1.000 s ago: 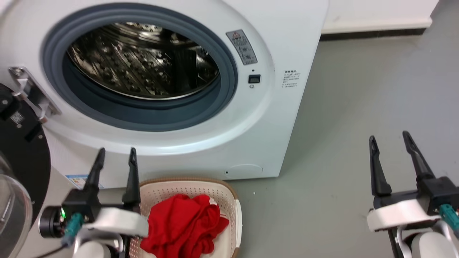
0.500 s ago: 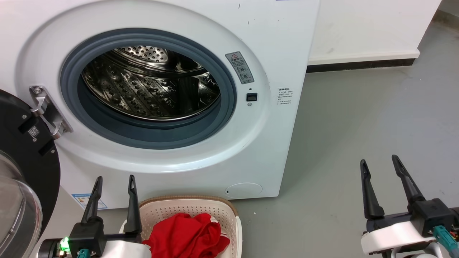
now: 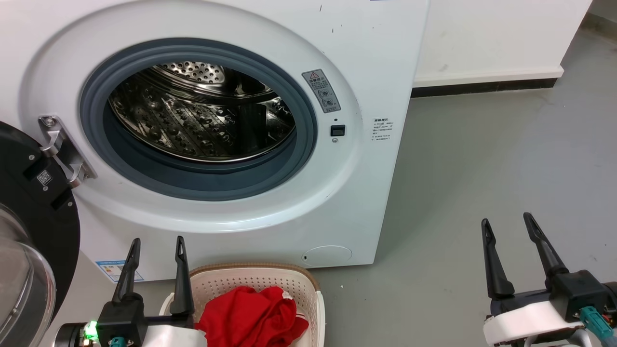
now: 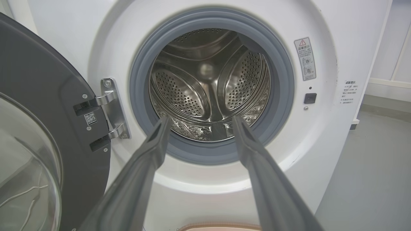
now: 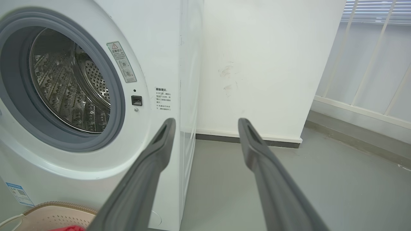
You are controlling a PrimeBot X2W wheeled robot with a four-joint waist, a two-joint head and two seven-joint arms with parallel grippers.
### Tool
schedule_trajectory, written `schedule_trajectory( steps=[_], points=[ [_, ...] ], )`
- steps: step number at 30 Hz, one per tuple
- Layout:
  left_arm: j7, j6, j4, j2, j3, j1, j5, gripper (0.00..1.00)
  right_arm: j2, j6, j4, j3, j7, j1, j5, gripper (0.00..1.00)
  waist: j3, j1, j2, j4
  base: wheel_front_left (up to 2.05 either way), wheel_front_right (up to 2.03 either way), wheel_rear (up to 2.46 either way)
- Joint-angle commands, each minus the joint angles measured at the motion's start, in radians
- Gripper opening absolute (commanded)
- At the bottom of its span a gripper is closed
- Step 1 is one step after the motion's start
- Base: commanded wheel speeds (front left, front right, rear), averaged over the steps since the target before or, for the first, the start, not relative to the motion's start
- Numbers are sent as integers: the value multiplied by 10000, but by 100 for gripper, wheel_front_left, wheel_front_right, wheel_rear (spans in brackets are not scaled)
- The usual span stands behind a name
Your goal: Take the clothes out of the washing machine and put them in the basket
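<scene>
The clothes (image 3: 250, 313) lie heaped in the basket (image 3: 250, 266) at the foot of the washing machine (image 3: 356, 202). The left gripper (image 3: 158, 239) hovers before its front, the right gripper (image 3: 506, 218) off beside it, both jaws open and empty.

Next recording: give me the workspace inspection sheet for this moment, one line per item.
Surface: smooth grey floor.
Job's things: washing machine with its door swung open to the left; no fabric visible in the drum. Red clothes lie bunched inside the basket, which stands on the floor in front of the machine.
Clutter: nothing seen.
End effectors: left end effector open, holding nothing, by the basket's left rim; right end effector open, holding nothing, over the floor.
Cables: teal connector at the right wrist; nothing loose seen.
Surroundings: white wall with dark skirting.
</scene>
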Motion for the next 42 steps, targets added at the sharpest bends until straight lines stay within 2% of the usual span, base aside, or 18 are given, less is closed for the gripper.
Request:
schedule_trajectory(
  steps=[1, 21, 22, 27, 42],
  points=[
    [-22, 36, -42, -5, 12, 2, 65, 100, 10, -11, 12, 0, -19, -36, 2, 100, 8, 0, 0, -13, 0, 0, 0],
    [-22, -3, -29, -74, 2, -65, -32, 100, 12, -11, 59, 2, -18, -82, 2, 100, 80, 0, 0, -41, 0, 0, 0],
    [1, -6, -17, -69, -27, -5, -22, 0, -2, 0, 42, -4, 0, -11, -11, 0, 82, 0, 0, -43, 0, 0, 0],
    [22, -12, 359, -102, -66, 79, -85, 0, 2, 2, 372, 15, 16, 87, 55, 0, 84, 0, 0, -39, 0, 0, 0],
    [762, -348, 845, -101, 136, -370, -3230, 0, -147, 0, 691, 41, 614, -205, 3498, 0, 75, 0, 0, 51, 0, 0, 0]
  ],
)
